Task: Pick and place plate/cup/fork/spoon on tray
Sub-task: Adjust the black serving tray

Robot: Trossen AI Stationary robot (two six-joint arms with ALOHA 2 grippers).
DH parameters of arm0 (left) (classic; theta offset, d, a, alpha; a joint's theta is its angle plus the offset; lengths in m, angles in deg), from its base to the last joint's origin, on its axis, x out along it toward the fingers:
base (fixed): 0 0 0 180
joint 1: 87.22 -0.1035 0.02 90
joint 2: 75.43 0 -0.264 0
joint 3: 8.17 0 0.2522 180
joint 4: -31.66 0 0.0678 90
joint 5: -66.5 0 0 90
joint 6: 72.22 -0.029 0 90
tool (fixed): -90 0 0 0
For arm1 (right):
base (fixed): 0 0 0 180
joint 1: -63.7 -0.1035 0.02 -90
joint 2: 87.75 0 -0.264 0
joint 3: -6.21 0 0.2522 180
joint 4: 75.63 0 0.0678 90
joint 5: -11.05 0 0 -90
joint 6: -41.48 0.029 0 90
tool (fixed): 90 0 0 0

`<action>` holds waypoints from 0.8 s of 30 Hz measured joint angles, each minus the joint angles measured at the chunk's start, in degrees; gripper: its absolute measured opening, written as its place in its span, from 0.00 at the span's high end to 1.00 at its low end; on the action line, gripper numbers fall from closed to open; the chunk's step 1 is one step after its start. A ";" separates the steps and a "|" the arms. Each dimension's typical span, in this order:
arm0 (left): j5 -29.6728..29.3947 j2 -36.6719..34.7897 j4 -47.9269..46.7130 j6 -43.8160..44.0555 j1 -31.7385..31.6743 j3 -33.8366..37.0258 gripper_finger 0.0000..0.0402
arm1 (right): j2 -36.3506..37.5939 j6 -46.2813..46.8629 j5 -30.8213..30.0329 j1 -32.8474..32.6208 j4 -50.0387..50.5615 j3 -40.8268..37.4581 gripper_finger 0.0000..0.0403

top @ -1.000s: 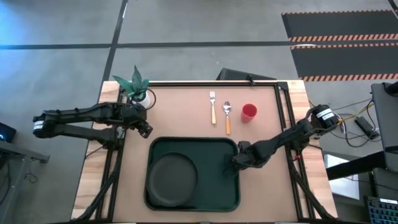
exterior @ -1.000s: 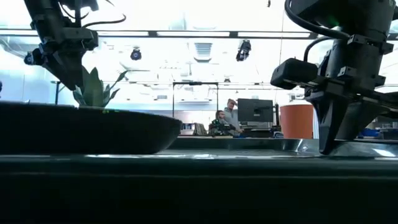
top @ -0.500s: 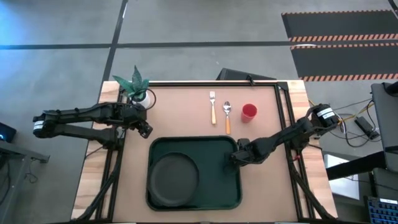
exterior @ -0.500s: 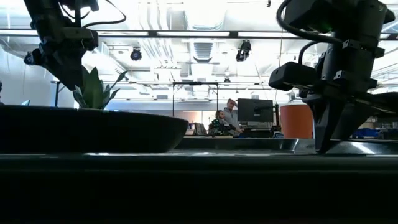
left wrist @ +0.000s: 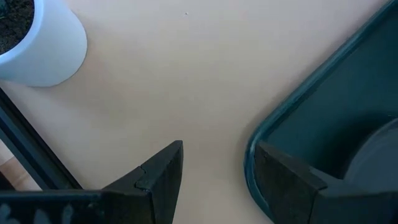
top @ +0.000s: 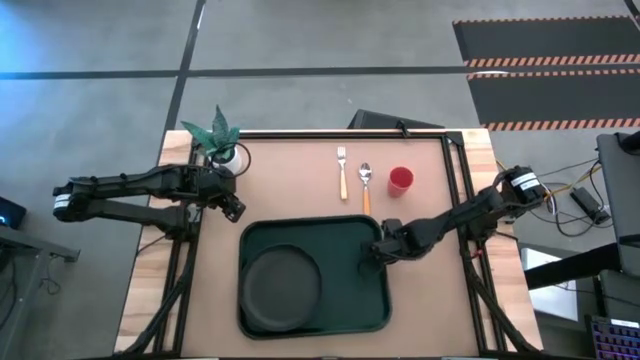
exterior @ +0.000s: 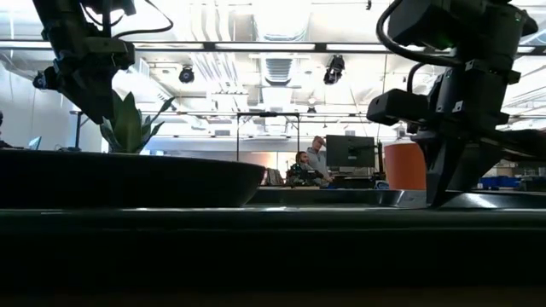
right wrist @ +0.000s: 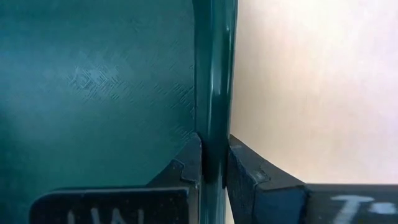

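right gripper (top: pixel 376 252) clamped on tray (top: pixel 350 300) rim, plate (top: pixel 281 284) inside

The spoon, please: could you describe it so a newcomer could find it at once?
Start at the dark green tray; just beyond its far edge lie two orange-handled utensils side by side. The spoon is the one nearer the red cup. Its silver head is a rounded bowl, while the fork has tines.

the tan table (top: pixel 290 180) carried the green tray (top: pixel 345 300) at lower centre, the fork (top: pixel 342 171), spoon (top: pixel 365 186) and red cup (top: pixel 400 180) above it, a potted plant (top: pixel 220 140) upper left.
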State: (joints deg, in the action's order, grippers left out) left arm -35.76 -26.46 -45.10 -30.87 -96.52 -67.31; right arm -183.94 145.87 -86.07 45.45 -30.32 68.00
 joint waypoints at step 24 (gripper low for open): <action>-0.01 0.13 0.11 0.23 0.00 0.02 0.55 | 8.70 -4.29 -1.71 -2.26 0.15 -0.06 0.73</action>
State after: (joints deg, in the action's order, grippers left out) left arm -35.77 -26.32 -44.99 -30.64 -96.52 -67.29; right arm -175.24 141.58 -87.78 43.19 -30.17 67.94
